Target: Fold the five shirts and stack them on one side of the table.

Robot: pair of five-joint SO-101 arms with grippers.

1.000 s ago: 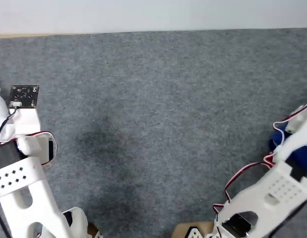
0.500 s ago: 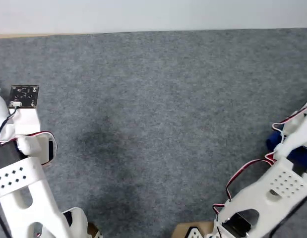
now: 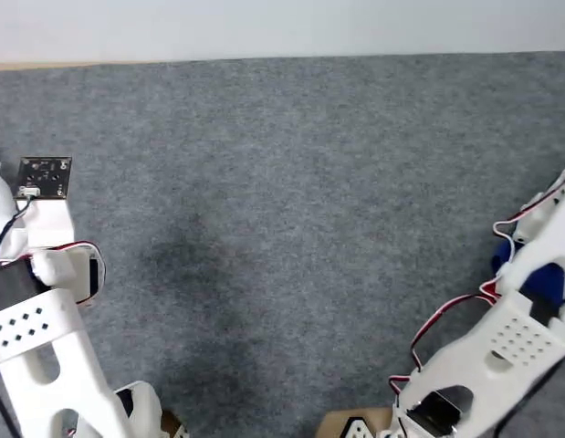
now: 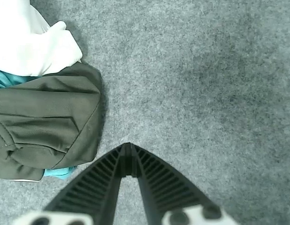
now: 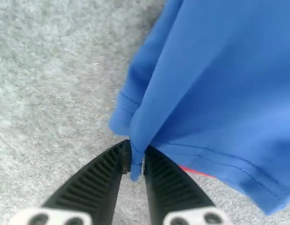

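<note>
Across grey felt matting (image 3: 291,182), working the pick-up stage for one shirt; judging by the crumpled garments, folding not yet begun. Pinching a bunched edge of the blue shirt (image 5: 215,84) between the closed fingers of the right gripper (image 5: 134,158), at the table's right edge in the high view. Holding the left gripper (image 4: 130,152) with fingers shut on nothing, over bare mat just beside the dark shirt (image 4: 46,122). Judging the next move: drawing the blue shirt toward the open middle of the mat, then spreading it flat before any fold, probably calling for the left gripper on a second edge. Noting the blue fabric as thin, smooth and draping in loose folds, with a stitched hem visible and a red sliver (image 5: 196,172) peeking from beneath, identity unclear. Noting the pile as rumpled: white shirt (image 4: 27,37) touching and partly overlying the dark one, teal fabric (image 4: 3,80) showing between and beneath them. Risking slippage from so narrow a pinch.
</note>
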